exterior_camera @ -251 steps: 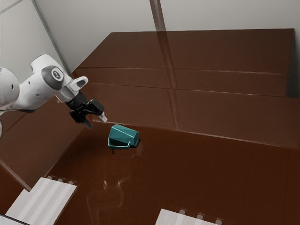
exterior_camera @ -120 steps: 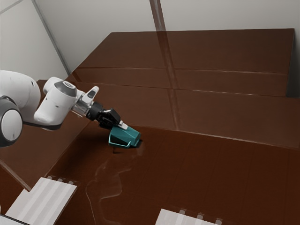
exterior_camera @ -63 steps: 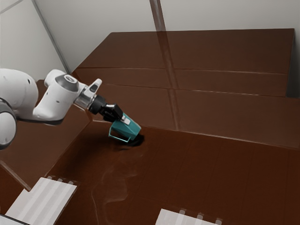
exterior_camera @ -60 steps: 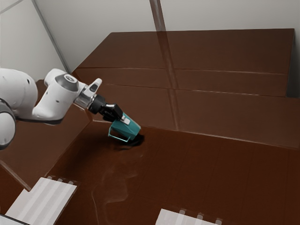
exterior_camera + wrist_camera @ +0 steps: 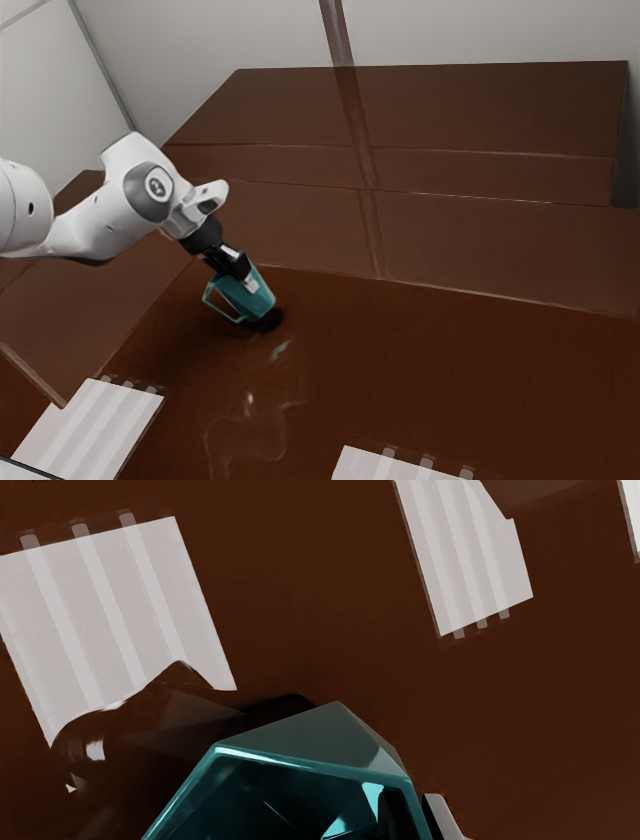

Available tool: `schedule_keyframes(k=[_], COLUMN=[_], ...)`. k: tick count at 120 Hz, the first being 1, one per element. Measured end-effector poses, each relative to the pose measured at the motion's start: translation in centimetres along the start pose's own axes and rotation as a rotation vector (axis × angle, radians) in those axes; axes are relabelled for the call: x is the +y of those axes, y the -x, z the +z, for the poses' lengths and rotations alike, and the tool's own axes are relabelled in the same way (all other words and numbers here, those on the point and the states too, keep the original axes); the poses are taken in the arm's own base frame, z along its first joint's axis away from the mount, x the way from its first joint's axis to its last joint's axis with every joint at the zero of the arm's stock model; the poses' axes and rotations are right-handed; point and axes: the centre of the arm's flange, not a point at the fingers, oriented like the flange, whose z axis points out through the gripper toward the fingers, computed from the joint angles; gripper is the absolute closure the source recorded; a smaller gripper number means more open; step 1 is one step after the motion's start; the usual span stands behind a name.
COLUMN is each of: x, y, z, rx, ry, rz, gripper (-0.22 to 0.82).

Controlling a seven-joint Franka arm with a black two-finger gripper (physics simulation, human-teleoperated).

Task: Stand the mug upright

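The black two-finger gripper [image 5: 246, 281] pinches a glossy teal faceted mug [image 5: 252, 302], tilted, by its wall; righting it now needs levelling, then perhaps lowering.

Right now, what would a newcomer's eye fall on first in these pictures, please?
Probably the teal mug, tilted in the gripper, one finger inside it and one outside. Next, the pale striped patches on the dark brown surface, near the exterior view's lower edge.

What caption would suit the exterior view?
A robot's gripper holds a tilted teal mug at a glossy brown table.
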Motion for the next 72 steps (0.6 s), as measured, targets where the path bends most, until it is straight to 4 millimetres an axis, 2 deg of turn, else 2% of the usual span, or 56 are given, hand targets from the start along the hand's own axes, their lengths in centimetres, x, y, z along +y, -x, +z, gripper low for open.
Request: schedule_keyframes(k=[19, 40, 60, 72], x=[1.7, 3.6, 5.5, 6.1], y=[-0.3, 0.3, 1.7, 2.7], z=[-0.4, 0.4, 1.5, 2.0], rx=[-0.073, -0.153, -0.192, -0.205], ry=[-0.139, -0.243, -0.281, -0.288], rz=[0.089, 0.142, 0.139, 0.109], gripper=[0.78, 0.78, 0.78, 0.78])
